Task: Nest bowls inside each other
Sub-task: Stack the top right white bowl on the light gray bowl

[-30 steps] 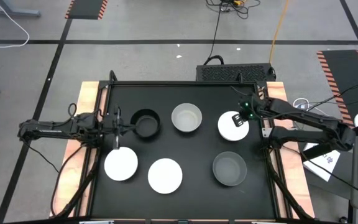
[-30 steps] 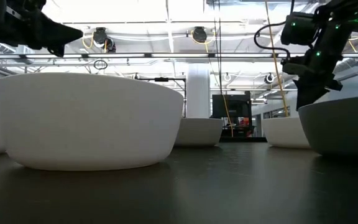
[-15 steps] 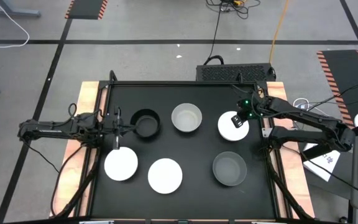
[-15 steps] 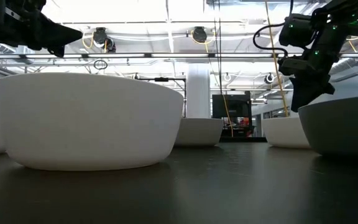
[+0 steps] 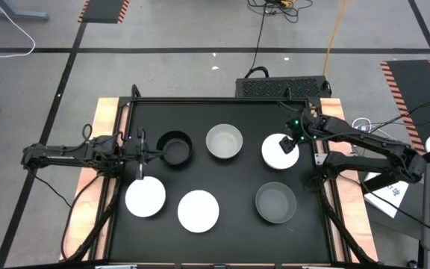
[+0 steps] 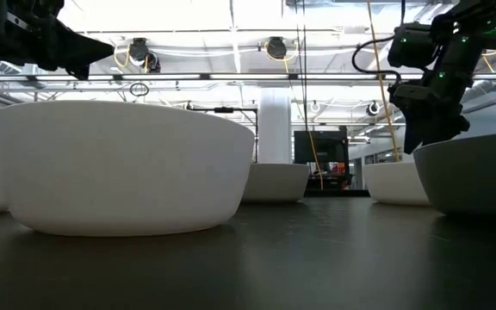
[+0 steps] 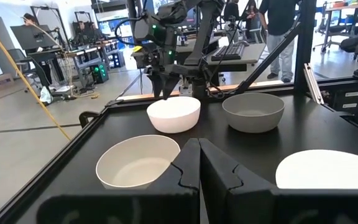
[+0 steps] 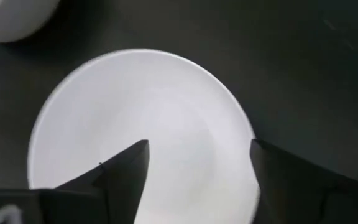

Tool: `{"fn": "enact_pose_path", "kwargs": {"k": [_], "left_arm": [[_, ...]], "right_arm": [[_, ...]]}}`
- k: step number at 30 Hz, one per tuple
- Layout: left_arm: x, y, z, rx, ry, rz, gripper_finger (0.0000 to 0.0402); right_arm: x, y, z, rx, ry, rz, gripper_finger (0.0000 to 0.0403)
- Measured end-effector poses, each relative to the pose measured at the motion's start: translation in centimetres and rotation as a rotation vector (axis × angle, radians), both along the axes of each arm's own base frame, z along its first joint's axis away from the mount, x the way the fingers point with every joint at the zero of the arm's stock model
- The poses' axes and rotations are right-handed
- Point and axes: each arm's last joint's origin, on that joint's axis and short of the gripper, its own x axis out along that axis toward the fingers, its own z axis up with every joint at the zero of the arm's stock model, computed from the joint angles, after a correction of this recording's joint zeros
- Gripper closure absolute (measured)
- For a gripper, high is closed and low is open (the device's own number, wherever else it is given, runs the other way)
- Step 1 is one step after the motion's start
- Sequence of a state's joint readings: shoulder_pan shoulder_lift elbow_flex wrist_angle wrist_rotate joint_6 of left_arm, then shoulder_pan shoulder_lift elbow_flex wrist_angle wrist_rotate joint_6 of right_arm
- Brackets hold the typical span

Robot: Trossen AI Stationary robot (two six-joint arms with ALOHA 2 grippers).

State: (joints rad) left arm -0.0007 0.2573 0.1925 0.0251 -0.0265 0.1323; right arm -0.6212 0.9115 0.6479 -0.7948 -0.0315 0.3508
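Six bowls sit on their bases on the black table [image 5: 222,179]: a black bowl [image 5: 175,148], a light grey bowl [image 5: 224,141], a white bowl [image 5: 278,155] at the far right, two white bowls [image 5: 145,198] [image 5: 198,210] near the front, and a dark grey bowl [image 5: 275,202]. My right gripper [image 5: 284,143] [image 8: 197,150] hangs open just above the far-right white bowl [image 8: 135,124], pointing steeply down; one finger is over its inside, the other over its rim. My left gripper [image 5: 155,155] [image 7: 197,146] is shut, level, beside the black bowl.
Raised frame rails [image 5: 122,112] border the table. A black box [image 5: 282,87] with cables sits behind the far edge. The middle of the table between the bowls is bare. A person [image 7: 278,25] stands in the room beyond.
My right gripper has opened wide above the far-right white bowl, staying over it and turning slightly. The bowls have not moved.
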Motion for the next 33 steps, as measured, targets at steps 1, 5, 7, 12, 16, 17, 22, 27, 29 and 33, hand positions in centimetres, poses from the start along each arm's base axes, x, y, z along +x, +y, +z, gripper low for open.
{"fn": "enact_pose_path", "kwargs": {"k": [1, 5, 7, 12, 16, 17, 22, 27, 29, 33], "left_arm": [[0.0, 0.0, 0.0, 0.002, 0.000, 0.000, 0.0398], [0.0, 0.0, 0.0, 0.005, 0.000, 0.000, 0.0398], [0.0, 0.0, 0.0, 0.013, 0.000, -0.001, 0.0398], [0.0, 0.0, 0.0, 0.016, 0.000, -0.001, 0.0398], [0.0, 0.0, 0.0, 0.016, 0.000, -0.001, 0.0398], [0.0, 0.0, 0.0, 0.016, 0.000, -0.001, 0.0398], [0.0, 0.0, 0.0, 0.016, 0.000, -0.001, 0.0398], [0.0, 0.0, 0.0, 0.017, 0.001, -0.001, 0.0398], [0.0, 0.0, 0.0, 0.022, 0.003, -0.002, 0.0398], [0.0, 0.0, -0.1, 0.023, 0.009, -0.002, 0.0398]], "right_arm": [[-0.2, -0.1, 0.0, 0.006, 0.008, -0.009, 0.0121], [-0.6, -0.4, -0.1, 0.012, 0.023, -0.033, 0.0117], [-0.6, -0.5, -0.2, 0.012, 0.031, -0.034, 0.0120], [-0.7, -0.9, -0.8, 0.046, 0.084, -0.041, 0.0130], [-0.5, -1.4, -1.4, 0.075, 0.122, -0.056, 0.0136], [-0.5, -1.5, -1.6, 0.083, 0.132, -0.058, 0.0137], [-0.1, -1.9, -2.3, 0.110, 0.165, -0.061, 0.0145], [0.3, -2.3, -2.7, 0.107, 0.166, -0.054, 0.0170], [0.4, -2.4, -2.8, 0.104, 0.164, -0.053, 0.0190], [0.5, -2.5, -2.7, 0.088, 0.149, -0.044, 0.0240]]}}
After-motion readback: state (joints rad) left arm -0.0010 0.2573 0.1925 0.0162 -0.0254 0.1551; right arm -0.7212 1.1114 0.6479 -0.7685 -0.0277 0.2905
